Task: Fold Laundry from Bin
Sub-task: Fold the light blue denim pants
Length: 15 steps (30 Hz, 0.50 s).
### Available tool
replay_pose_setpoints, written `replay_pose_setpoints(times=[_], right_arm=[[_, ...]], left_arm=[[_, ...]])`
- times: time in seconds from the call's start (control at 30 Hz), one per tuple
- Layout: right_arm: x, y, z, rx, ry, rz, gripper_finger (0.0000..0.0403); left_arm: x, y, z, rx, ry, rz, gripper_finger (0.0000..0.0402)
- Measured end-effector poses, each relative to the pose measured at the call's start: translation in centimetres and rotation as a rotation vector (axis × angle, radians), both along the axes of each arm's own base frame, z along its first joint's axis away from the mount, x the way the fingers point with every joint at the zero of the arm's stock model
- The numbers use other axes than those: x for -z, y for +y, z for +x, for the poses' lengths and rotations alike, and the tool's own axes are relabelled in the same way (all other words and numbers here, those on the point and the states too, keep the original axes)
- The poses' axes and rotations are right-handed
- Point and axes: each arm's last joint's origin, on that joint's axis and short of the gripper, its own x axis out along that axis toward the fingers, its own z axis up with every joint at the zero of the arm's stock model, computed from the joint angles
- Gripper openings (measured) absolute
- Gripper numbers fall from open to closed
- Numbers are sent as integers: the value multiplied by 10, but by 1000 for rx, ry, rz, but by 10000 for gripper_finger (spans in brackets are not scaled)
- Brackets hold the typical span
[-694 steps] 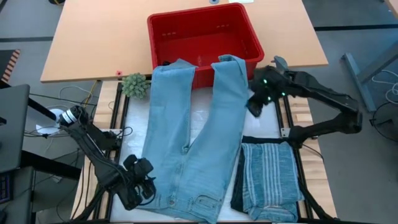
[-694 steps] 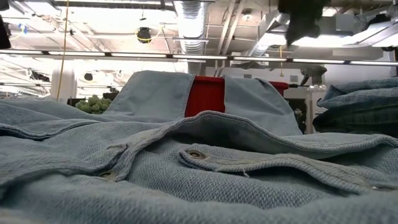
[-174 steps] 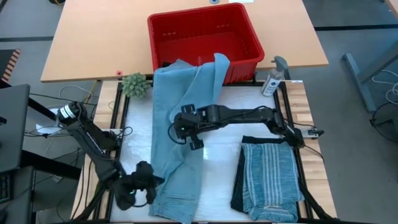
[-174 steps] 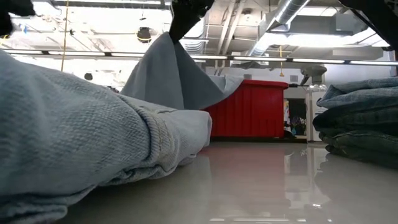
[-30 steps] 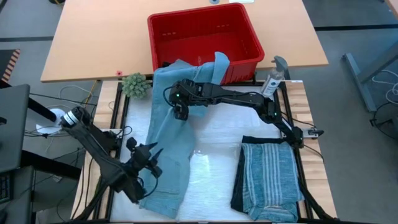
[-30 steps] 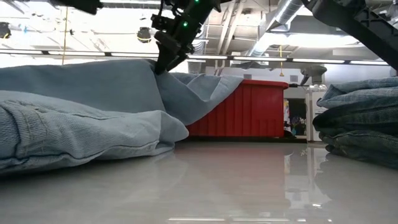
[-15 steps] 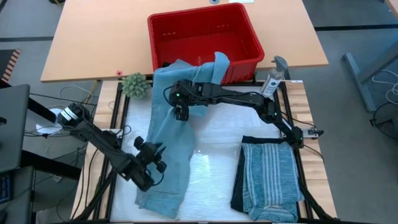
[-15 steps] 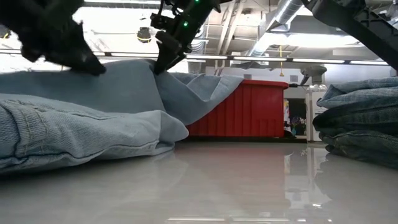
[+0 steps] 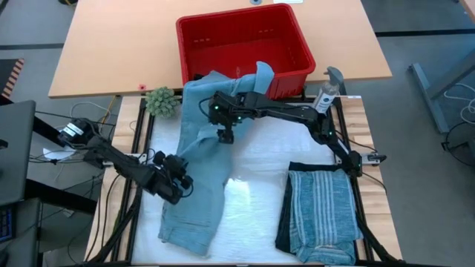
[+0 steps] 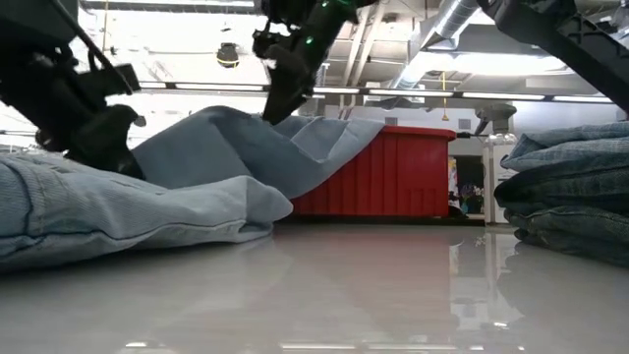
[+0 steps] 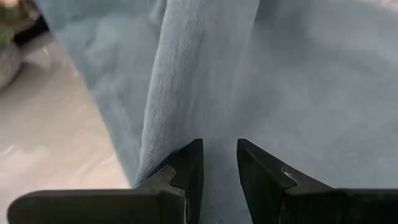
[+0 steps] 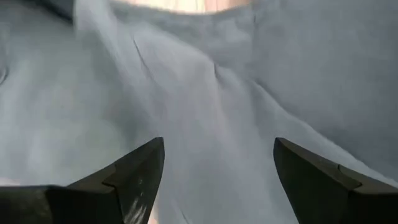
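The light blue jeans (image 9: 204,167) lie lengthwise on the white table (image 9: 256,200), folded leg on leg, the waist end toward the front edge and the leg ends draped over the front rim of the red bin (image 9: 241,41). In the low view the denim (image 10: 147,206) rises in a loose ridge with the bin (image 10: 393,172) behind it.

The left gripper (image 9: 177,178) sits at the left edge of the jeans, about midway along them. Its wrist view shows the fingers (image 11: 186,165) narrowed on a raised fold of the fabric (image 11: 186,74), with cloth between them.

The right gripper (image 9: 226,133) hangs over the upper legs, just short of the bin, its arm reaching in from the right. Its fingers (image 12: 140,171) stand wide apart above the denim (image 12: 211,112), holding nothing.

A folded stack with the striped shirt (image 9: 323,211) on top lies at the table's right front. A small green plant (image 9: 161,101) stands left of the bin and a spray bottle (image 9: 325,93) to its right
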Motion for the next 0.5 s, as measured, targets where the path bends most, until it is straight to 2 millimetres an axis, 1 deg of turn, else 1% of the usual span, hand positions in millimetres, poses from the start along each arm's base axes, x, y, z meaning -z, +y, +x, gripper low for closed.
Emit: replay_pose_setpoints(times=[0.1,0.2,0.27,0.33,0.37,0.4,0.47,0.5], right_arm=[[-15,6,-12,-35,19,-16,327],[-29,20,-27,-112,82,-40,327],[-30,30,-38,-230,204,-106,327],[-27,36,-48,-362,354,-186,327],[-22,37,-47,-402,384,-217,327],[-20,37,-45,-404,366,-234,327],[-21,33,-44,-413,373,-288,326],[-20,31,-45,-415,416,-347,325]], left_arm=[[7,4,-4,-16,2,-33,88],[12,5,-4,-1,-8,-54,88],[13,4,-4,12,-6,-67,88],[13,4,-4,23,-3,-69,88],[13,4,-3,29,2,-66,88],[13,4,-3,33,6,-62,88],[13,4,-3,34,7,-61,88],[13,4,-3,29,2,-65,88]])
